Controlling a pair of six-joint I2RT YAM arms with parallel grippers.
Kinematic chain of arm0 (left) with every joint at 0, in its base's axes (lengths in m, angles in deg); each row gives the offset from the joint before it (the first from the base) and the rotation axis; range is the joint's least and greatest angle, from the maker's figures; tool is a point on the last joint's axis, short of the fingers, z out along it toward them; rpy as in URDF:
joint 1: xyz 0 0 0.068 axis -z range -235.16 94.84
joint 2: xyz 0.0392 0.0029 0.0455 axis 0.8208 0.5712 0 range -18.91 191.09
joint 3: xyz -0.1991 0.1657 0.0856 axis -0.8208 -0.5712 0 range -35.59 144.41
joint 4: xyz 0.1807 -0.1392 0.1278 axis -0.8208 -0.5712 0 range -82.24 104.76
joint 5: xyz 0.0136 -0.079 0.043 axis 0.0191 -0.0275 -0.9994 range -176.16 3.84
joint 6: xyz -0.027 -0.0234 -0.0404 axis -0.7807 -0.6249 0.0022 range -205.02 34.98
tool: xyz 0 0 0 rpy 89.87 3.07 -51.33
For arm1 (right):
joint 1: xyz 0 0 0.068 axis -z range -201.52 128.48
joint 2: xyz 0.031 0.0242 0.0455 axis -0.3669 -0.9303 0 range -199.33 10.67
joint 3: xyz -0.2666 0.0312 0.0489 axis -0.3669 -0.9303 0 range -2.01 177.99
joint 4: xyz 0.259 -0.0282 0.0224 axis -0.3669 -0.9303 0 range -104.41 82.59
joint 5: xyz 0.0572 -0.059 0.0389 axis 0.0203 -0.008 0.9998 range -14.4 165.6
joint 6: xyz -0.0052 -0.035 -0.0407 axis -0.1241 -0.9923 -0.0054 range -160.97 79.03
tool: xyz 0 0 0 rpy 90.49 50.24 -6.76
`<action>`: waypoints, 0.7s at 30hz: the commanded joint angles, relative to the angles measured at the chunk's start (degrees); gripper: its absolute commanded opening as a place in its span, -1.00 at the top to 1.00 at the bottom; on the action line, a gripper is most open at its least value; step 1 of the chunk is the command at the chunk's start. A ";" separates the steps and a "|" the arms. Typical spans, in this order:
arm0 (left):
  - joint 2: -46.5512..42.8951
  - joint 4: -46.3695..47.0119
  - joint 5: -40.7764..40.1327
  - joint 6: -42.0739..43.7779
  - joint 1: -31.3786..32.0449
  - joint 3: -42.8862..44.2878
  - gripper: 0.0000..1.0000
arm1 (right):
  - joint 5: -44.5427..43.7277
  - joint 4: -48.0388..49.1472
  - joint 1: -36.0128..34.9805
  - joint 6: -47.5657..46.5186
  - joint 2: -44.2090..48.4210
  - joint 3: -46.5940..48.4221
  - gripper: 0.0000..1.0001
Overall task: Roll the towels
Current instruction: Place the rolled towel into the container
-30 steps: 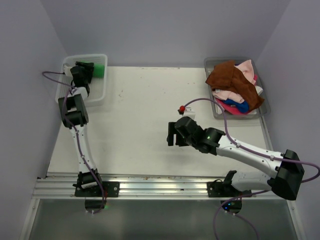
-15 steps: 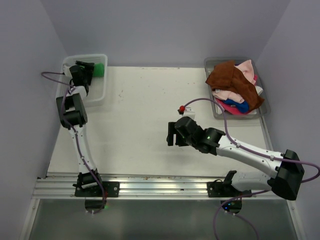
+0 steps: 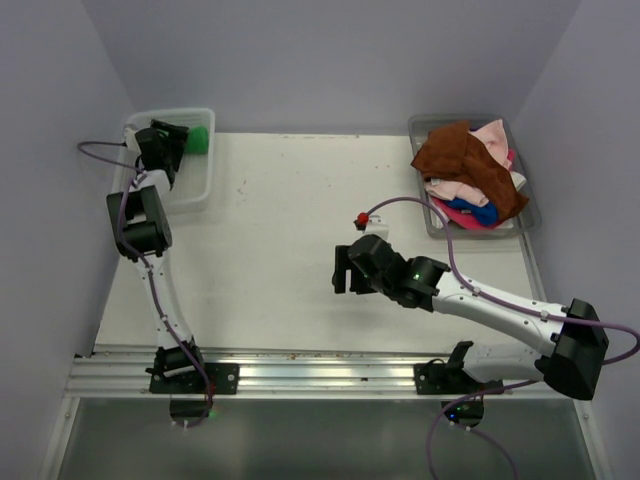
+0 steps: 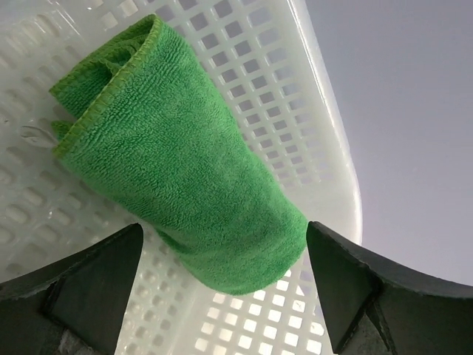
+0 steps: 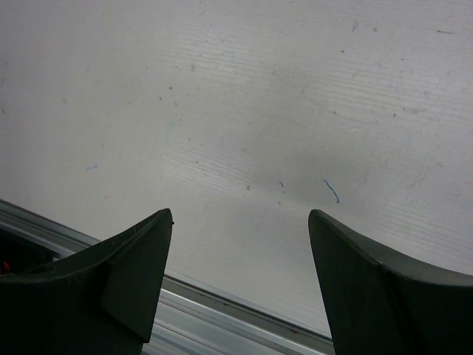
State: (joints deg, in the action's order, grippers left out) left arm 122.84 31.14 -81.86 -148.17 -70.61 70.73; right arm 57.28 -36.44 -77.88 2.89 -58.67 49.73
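Note:
A rolled bright green towel (image 4: 177, 170) lies in the white mesh basket (image 4: 318, 163) at the table's far left. My left gripper (image 4: 223, 228) hangs over its near end, open, with both fingers clear of the cloth. From above, the green towel (image 3: 199, 139) shows just right of the left gripper (image 3: 168, 142). Loose towels fill the tray at the far right: a rust brown one (image 3: 460, 160) on top, pink (image 3: 492, 135) and blue (image 3: 470, 212) under it. My right gripper (image 3: 343, 270) hovers open over bare table, also seen in the right wrist view as the right gripper (image 5: 240, 214), holding nothing.
The basket's rim (image 3: 195, 190) and the grey tray (image 3: 530, 222) sit at the back corners. A red connector (image 3: 363, 219) on the right arm's cable lies mid-table. A metal rail (image 3: 330, 372) runs along the near edge. Walls close in on both sides.
My left jaws have spread wider off the green towel, and the left arm has drawn slightly to the left. The right arm has stayed put.

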 commanded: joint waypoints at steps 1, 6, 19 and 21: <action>-6.83 -0.38 -1.13 5.05 -1.34 -0.77 -0.92 | 0.13 1.53 -0.59 -0.09 1.23 0.37 -0.56; -10.00 -2.14 -2.45 10.23 -1.26 -1.29 -0.96 | -0.22 2.05 -1.21 -0.18 2.01 0.02 -0.56; -24.66 -11.96 -3.32 20.26 0.58 -6.57 -0.98 | -5.47 0.04 -2.70 -1.66 4.39 -0.16 -0.57; -27.04 -15.22 -4.03 23.32 2.51 -6.48 -0.97 | -7.50 -2.58 -2.62 -2.02 4.92 0.63 -0.57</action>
State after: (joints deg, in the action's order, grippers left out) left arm 102.93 20.94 -84.07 -131.72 -70.58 64.28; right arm 55.02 -36.57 -80.39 2.05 -55.83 49.12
